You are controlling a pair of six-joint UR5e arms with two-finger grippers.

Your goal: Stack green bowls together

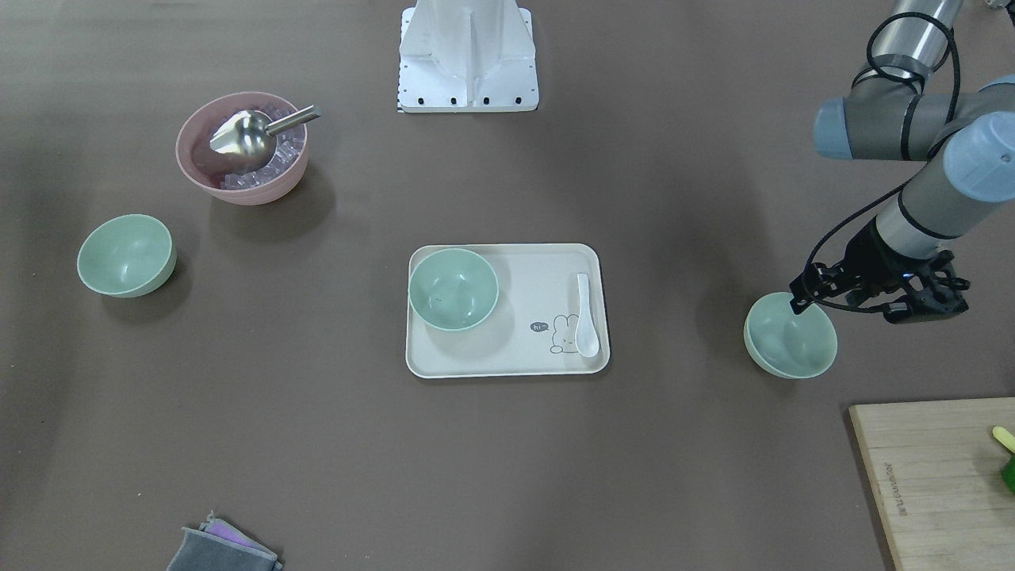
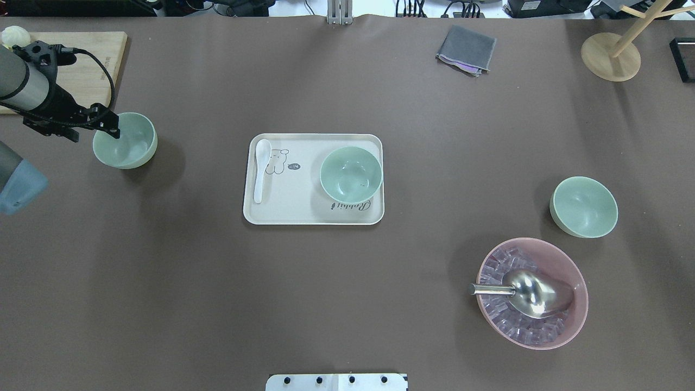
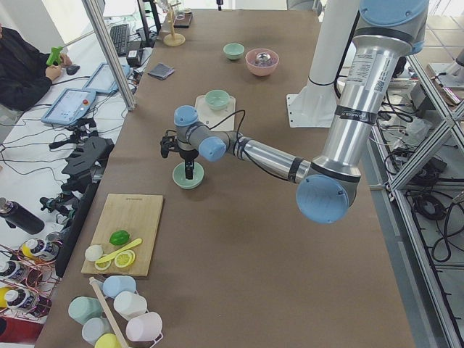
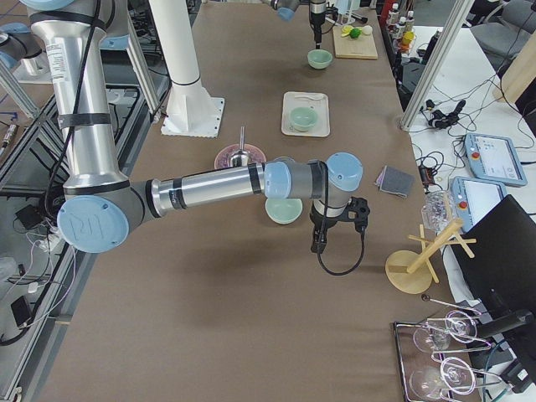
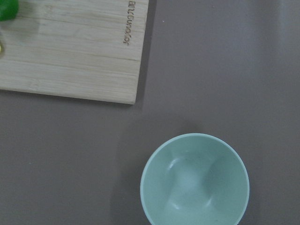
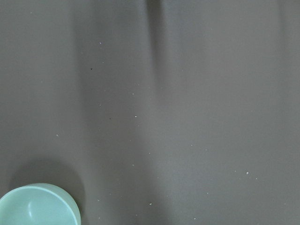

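Note:
Three pale green bowls are in view. One [image 2: 351, 175] sits in the cream tray [image 2: 304, 195]. One [image 2: 125, 140] stands on the table at the left, and also shows in the left wrist view [image 5: 194, 180]. One [image 2: 583, 207] stands at the right. My left gripper [image 2: 111, 129] hovers over the near rim of the left bowl [image 1: 790, 335]; its jaws are wide open, but I cannot tell whether they are moving. My right gripper [image 4: 319, 244] shows only in the exterior right view, beside the right bowl [image 4: 285, 209]; it is open. The right wrist view catches that bowl's edge [image 6: 37, 206].
A pink bowl [image 2: 532, 293] with ice and a metal scoop stands near the right bowl. A white spoon [image 2: 260, 168] lies in the tray. A wooden cutting board [image 2: 92, 60] lies behind the left bowl. A grey cloth [image 2: 466, 50] and a wooden stand [image 2: 611, 54] are at the far edge.

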